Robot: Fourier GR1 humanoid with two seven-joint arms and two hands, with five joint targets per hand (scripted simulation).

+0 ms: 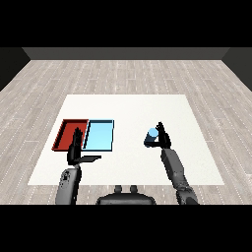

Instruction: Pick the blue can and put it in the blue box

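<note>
The blue can [151,134] is right of the table's middle, upright, with its light blue top showing. My right hand [163,138] is open at its right side. The light blue tray [100,136] lies left of centre, well apart from the can. My left hand [75,150] stands upright with straight fingers and its thumb pointing right, in front of the near edges of the two trays, holding nothing.
The red tray [66,134] lies against the blue tray's left side. The white table [133,110] stretches behind and to the right of the trays, with its near edge passing beneath both forearms.
</note>
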